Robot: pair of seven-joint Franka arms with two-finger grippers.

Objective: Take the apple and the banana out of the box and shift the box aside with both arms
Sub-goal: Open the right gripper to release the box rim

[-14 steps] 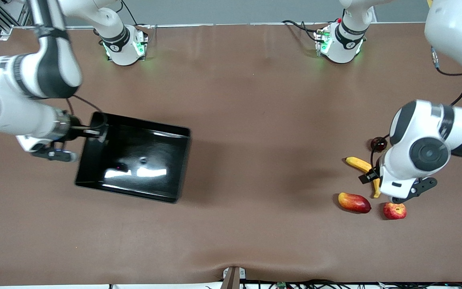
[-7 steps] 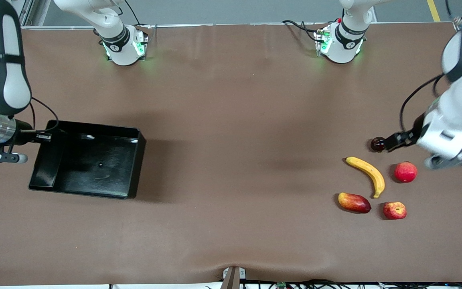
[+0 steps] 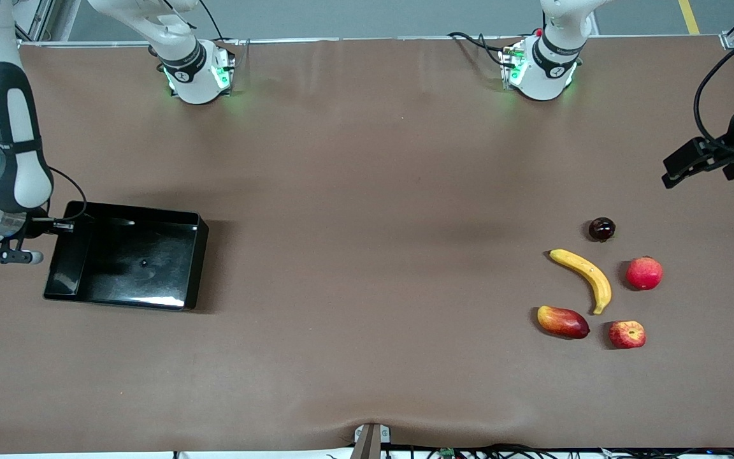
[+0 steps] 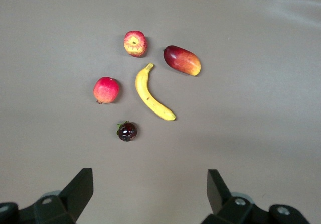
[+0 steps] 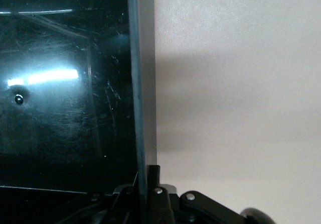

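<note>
At the right arm's end of the table, the right gripper [image 3: 55, 221] pinches the end wall of the black box [image 3: 126, 264], which is held a little above the brown table [image 3: 367, 223]. The left gripper [image 4: 149, 194] hangs with jaws spread wide over bare table at the other end, near the fruit cluster. There the banana [image 3: 585, 278] lies with the small red apple [image 3: 627, 334] nearer the front camera.

The scene is lit evenly and brightly from overhead. Soft shadows are cast beside the black box [image 3: 126, 264] and under each fruit. White glare is reflected from the box's glossy floor, strongest at the left of the right wrist view. No motion blur is seen.
</note>
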